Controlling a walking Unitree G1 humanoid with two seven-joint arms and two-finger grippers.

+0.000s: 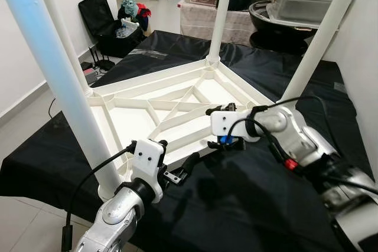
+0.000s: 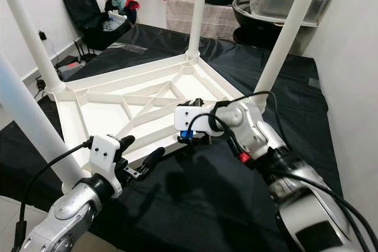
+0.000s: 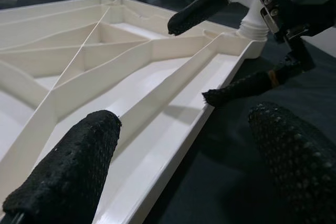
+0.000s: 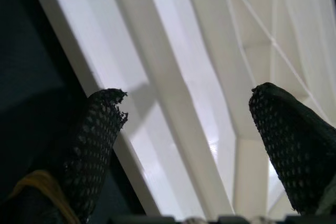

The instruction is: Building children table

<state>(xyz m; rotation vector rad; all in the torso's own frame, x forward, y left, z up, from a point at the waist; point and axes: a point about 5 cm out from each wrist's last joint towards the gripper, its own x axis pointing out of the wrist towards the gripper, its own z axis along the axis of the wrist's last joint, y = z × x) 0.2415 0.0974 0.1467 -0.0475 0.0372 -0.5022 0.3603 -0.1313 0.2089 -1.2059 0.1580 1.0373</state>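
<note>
A white children's table [image 1: 177, 104] lies upside down on a black cloth [image 1: 236, 205], its ribbed underside facing up. Four white legs stand up from its corners: a near left leg [image 1: 59, 81], a far left leg [image 1: 62, 33], a back leg [image 1: 221, 16] and a right leg [image 1: 319, 39]. My left gripper [image 1: 180, 169] is open low at the table's front rim [image 3: 173, 145], one finger over the inside and one over the cloth. Further along the same rim, my right gripper [image 2: 192, 140] is open and astride that rim [image 4: 173, 129], its fingers [image 3: 199, 9] pointing down.
An open black suitcase [image 1: 109, 25] and a heap of crumpled clothes sit on the floor at the back left, with cables [image 1: 88, 66] near the wall. Stacked bins and a bowl [image 1: 301, 1] stand at the back right. A white wall [image 1: 360, 57] runs along the right.
</note>
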